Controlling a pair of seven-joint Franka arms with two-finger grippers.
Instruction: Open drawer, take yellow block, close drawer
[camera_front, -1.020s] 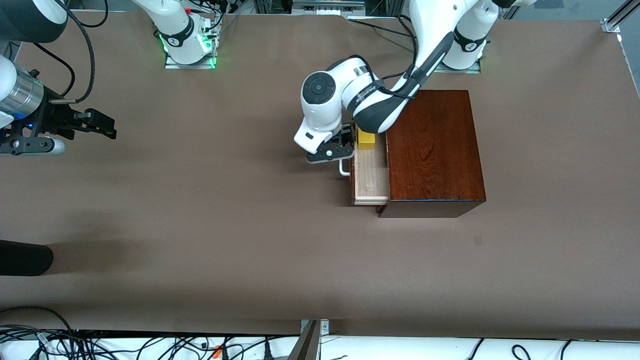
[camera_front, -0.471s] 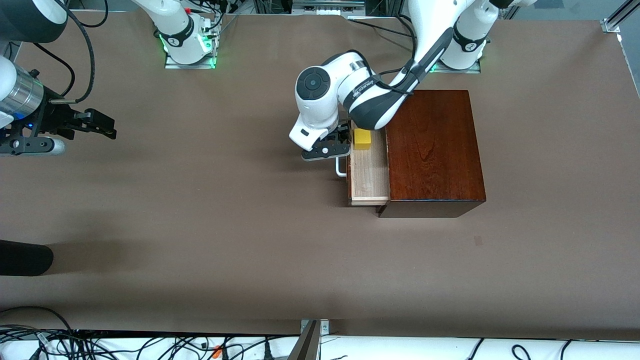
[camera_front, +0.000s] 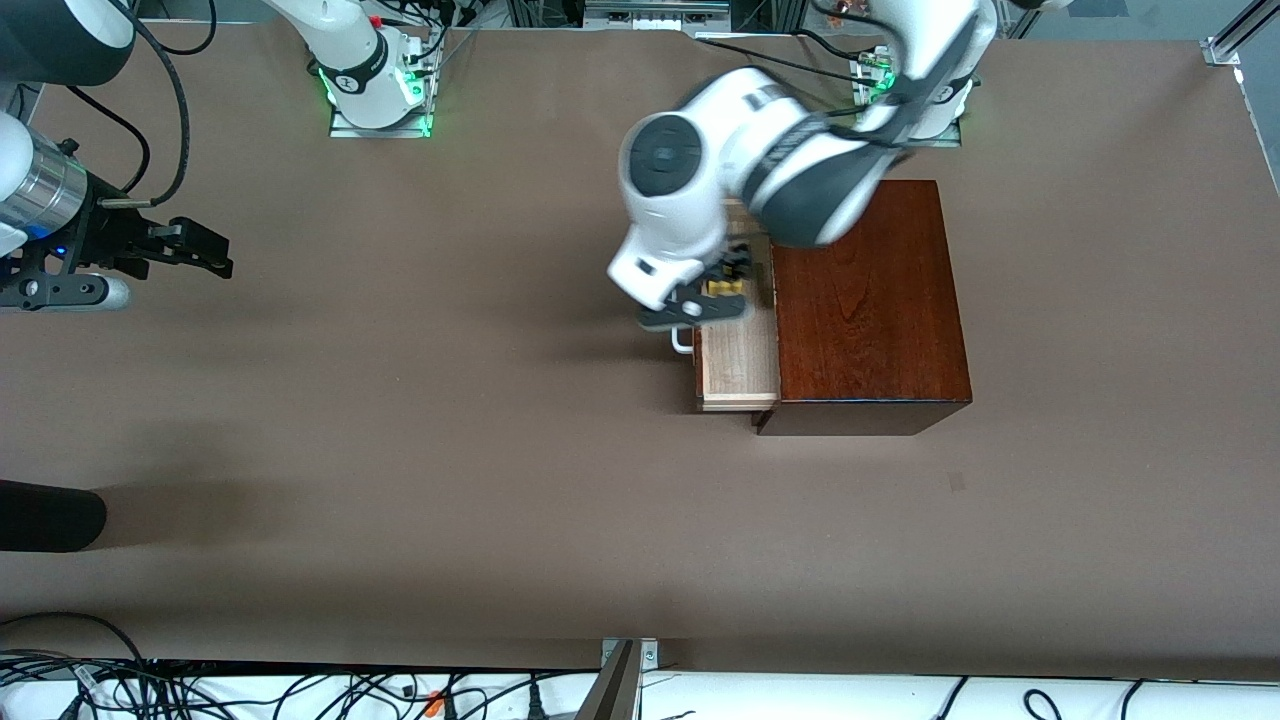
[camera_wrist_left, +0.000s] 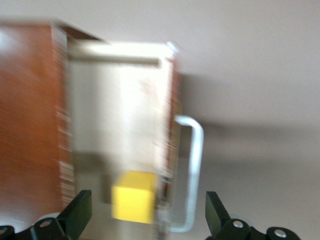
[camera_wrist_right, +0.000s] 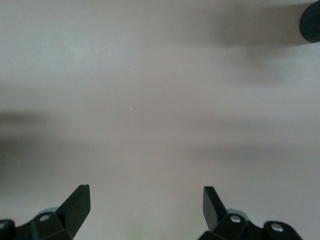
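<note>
Yellow block (camera_wrist_left: 132, 196) sits in the open drawer (camera_front: 738, 365), just inside the front panel by the handle. I've got the L gripper (camera_front: 722, 287) right over it. In the L wrist view (camera_wrist_left: 145, 215) the fingers are spread wide, nothing between the tips but air, and the block shows between them but off-centre, closer to one finger (camera_wrist_left: 80, 210). Not touching it as far as I can see; view's smeared, so I can't tell how far above the block the tips are. Front cam gives only a sliver of yellow (camera_front: 722, 288) under the gripper body.

Drawer's pulled out of the box (camera_front: 865, 300) toward the R arm's end of the table (camera_front: 400, 450). Pale wood floor inside, block is the only thing I see in it. White handle (camera_wrist_left: 192, 170) on the drawer front, just beside the block with the front panel between them.

R gripper (camera_front: 205, 250) waits over bare table near the R arm's end, well apart from the box. R wrist view (camera_wrist_right: 145, 210) shows its fingers wide apart, holding nothing.
</note>
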